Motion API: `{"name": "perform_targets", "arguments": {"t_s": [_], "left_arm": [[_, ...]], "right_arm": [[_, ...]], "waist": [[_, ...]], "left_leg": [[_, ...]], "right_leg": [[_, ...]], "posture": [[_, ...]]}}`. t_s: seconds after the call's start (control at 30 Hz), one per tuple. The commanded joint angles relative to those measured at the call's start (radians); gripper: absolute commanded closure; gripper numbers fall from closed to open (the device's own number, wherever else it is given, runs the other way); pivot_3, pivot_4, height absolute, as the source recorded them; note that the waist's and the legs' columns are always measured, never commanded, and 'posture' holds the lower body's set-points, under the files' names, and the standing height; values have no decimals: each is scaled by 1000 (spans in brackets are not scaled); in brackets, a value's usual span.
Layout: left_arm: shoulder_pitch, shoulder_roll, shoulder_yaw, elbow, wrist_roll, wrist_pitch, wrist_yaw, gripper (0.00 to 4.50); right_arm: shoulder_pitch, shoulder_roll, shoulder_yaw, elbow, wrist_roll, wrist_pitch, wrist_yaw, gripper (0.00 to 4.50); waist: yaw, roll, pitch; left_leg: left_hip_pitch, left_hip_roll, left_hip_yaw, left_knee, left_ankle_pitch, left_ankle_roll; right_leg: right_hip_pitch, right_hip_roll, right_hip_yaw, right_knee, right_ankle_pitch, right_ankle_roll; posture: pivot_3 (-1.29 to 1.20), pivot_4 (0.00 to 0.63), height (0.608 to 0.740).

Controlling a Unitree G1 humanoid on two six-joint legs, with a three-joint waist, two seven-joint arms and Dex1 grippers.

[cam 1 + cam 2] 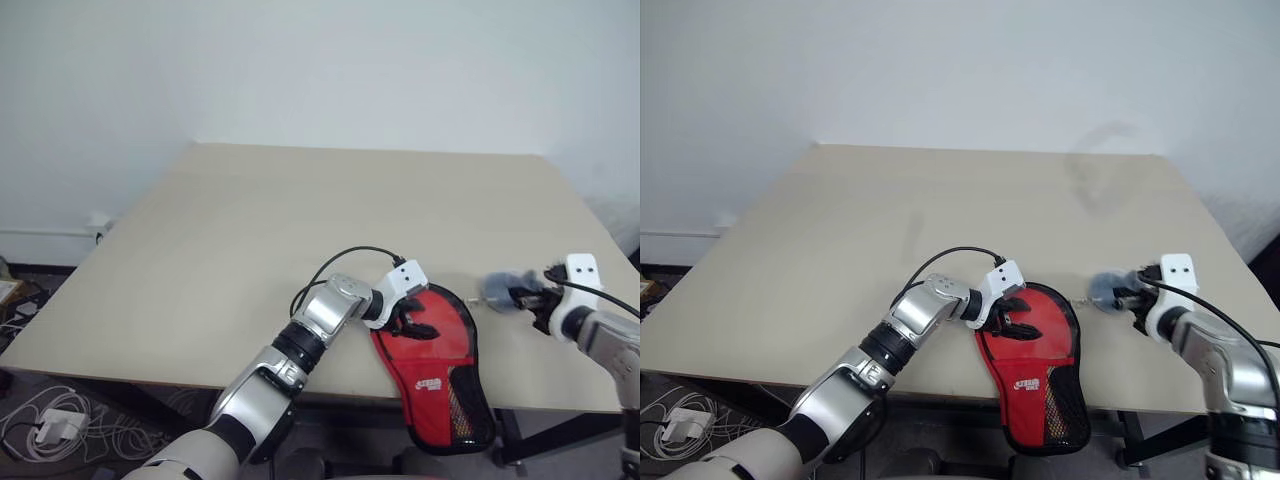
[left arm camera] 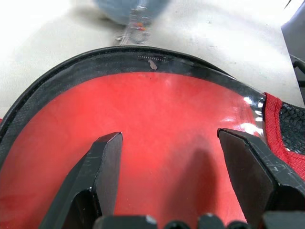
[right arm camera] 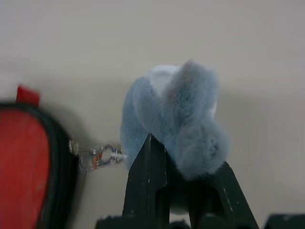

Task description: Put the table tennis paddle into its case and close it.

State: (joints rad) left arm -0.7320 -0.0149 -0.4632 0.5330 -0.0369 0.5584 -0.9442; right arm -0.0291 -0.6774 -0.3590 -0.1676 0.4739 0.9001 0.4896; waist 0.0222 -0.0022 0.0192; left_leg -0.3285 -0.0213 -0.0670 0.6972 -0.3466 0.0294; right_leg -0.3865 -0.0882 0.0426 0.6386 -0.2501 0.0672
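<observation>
The case [image 1: 432, 365] lies at the near edge of the worktop [image 1: 300, 230], right of the middle, its round red head on the surface and its narrow handle end hanging past the near edge. The handle end carries a small white logo and a black mesh patch along its right side; black trim runs round the whole outline. The table tennis paddle cannot be told apart from the red of the case in these pictures, so whether it sits inside is unclear.

The left end effector [image 1: 412, 322] rests on the red head of the case, its two black fingers [image 2: 102, 162] spread well apart and pressing flat on the fabric, holding nothing between them. In the left wrist view the black rim of the case curves round beyond the fingertips.

From the far right side of the case's rim a short metal chain [image 3: 97, 156] leads to a fluffy grey-blue pompom charm [image 3: 174, 119], which sits on the worktop just right of the case. The right end effector [image 1: 1132, 297] has its fingers closed together on this pompom, the fluff bulging over and around the fingertips. The chain is drawn out between pompom and case.

Beyond the worktop stands a plain white wall [image 1: 320, 70]. On the floor at the near left lie white cables and a power adapter [image 1: 60, 428].
</observation>
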Motion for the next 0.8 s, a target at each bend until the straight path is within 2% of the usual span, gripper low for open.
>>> {"name": "perform_targets", "arguments": {"t_s": [0.03, 0.47, 0.8], "left_arm": [[21, 15, -22, 97, 32, 27, 5, 1119], [16, 2, -27, 134, 38, -2, -10, 1119], [0, -12, -19, 166, 37, -20, -10, 1119]], "right_arm": [[59, -72, -111, -71, 7, -4, 31, 4440], [435, -167, -272, -260, 64, -87, 292, 4452], [740, -172, -250, -404, -11, -257, 458, 4453]], "waist": [[3, 0, 0], [22, -2, 1], [22, -2, 1]], "left_leg": [[0, 0, 0, 0, 0, 0], [3, -1, -1, 1, -2, 4], [5, -1, -2, 1, -4, 5]], "right_leg": [[0, 0, 0, 0, 0, 0], [5, -1, -1, -2, -3, 4], [10, -2, -3, -5, -6, 9]], "posture": [[0, 0, 716], [0, 0, 716], [0, 0, 716]]}}
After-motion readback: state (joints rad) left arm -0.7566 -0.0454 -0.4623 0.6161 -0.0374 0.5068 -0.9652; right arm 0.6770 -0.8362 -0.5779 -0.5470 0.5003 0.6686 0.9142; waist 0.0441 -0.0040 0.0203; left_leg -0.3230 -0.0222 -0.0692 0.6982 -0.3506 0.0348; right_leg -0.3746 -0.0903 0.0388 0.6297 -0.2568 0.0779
